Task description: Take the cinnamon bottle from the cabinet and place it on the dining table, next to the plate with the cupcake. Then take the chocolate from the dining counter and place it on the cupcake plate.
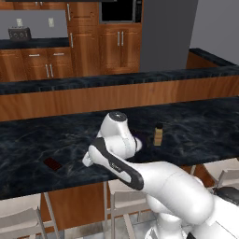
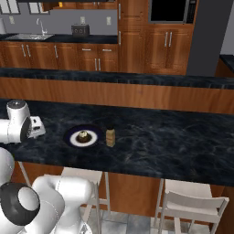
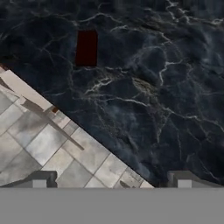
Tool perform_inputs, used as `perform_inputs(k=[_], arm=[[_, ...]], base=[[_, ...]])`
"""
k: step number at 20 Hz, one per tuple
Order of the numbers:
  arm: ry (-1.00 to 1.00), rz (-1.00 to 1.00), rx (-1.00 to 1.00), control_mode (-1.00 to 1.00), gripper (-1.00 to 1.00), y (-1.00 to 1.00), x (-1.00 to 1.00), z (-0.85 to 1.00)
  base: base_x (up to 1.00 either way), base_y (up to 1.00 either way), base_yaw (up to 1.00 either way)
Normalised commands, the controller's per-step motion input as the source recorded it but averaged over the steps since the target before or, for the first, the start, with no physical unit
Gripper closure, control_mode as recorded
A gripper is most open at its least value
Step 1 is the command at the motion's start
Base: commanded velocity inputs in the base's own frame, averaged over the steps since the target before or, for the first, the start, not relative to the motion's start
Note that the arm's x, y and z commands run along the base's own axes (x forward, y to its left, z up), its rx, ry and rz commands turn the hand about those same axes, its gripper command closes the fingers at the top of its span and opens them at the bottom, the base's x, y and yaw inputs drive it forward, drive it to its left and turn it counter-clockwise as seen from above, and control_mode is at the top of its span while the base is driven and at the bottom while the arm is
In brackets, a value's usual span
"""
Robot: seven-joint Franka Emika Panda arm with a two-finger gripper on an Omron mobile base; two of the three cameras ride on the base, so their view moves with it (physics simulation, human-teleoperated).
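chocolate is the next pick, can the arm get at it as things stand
Probably yes. The chocolate lies flat and alone on the dining counter, nothing beside it, and the gripper hangs above the counter's edge with jaws open.

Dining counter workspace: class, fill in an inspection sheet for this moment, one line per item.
Surface: dining table, black marbled stone, wood base.
Job's things: cinnamon bottle upright beside the plate, apart from it; cupcake on the plate; chocolate flat on the stone, well away from the plate, near the table's front edge.
Clutter: nothing seen.
Grippers: gripper open, empty, above the counter edge, short of the chocolate.
Cables: nothing seen.
Surroundings: stools under the table; toaster and sink on the far kitchen counter.
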Motion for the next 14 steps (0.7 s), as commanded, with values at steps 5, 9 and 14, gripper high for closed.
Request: perform_inputs(k=[5,9,14], arm=[[0.0,0.12,0.09,-1.0,-1.0,0.26,0.01,-0.11],[0.0,0.02,0.08,-1.0,-1.0,0.47,0.22,-0.22],[0.0,-0.03,-0.01,-1.0,-1.0,0.6,0.37,-0.19]], base=[[0.0,0.0,0.0],[0.0,0.0,0.0],[0.0,0.0,0.0]])
